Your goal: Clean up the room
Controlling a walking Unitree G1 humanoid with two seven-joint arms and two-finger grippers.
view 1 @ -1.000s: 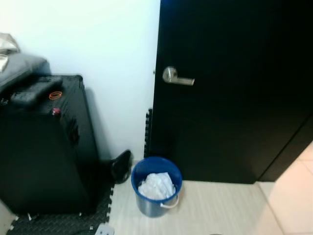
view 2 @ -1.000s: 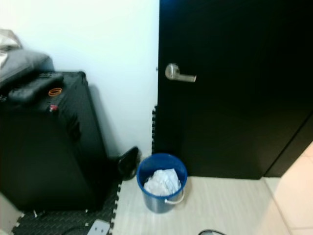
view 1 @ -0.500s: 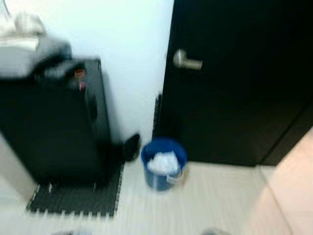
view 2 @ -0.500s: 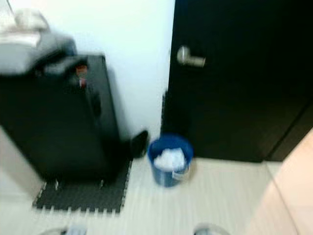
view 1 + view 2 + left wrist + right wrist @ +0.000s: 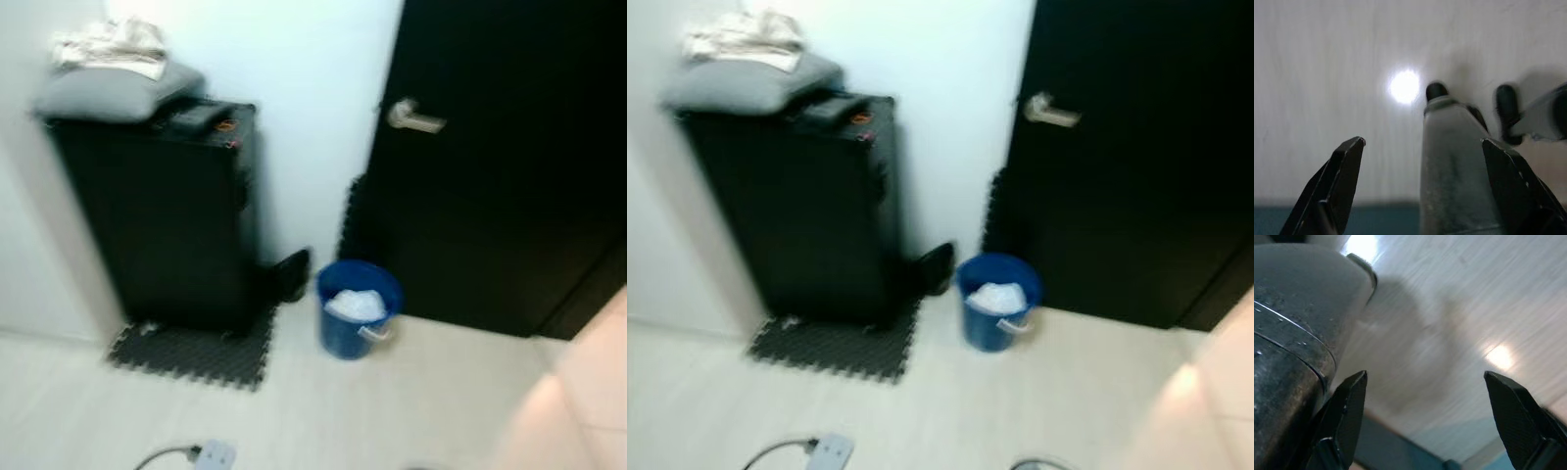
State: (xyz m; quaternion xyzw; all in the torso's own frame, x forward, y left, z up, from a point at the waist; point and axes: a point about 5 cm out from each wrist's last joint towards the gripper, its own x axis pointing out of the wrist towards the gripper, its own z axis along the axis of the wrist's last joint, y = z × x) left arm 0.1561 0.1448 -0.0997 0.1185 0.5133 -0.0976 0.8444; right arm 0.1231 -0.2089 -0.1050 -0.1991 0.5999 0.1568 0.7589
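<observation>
Where white wall meets black door, eye views: round blue plastic bucket (image 5: 359,307) holding crumpled white paper (image 5: 355,305) stands on pale floor (image 5: 411,401) beside tall black case (image 5: 162,211). Left wrist view: left gripper (image 5: 1422,181) fingers spread, empty. Right wrist view: right gripper (image 5: 1432,418) fingers spread, empty.

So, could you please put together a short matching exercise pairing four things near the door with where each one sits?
Things:
1. blue bucket
2. grey cushion
3. door handle
4. power strip

Places:
A. on top of the black case
B. on the pale floor nearest the camera
C. on the black door
D. on the floor in front of the door, with white crumpled stuff inside

Pairs: 1-D, 2-A, 3-C, 4-B
</observation>
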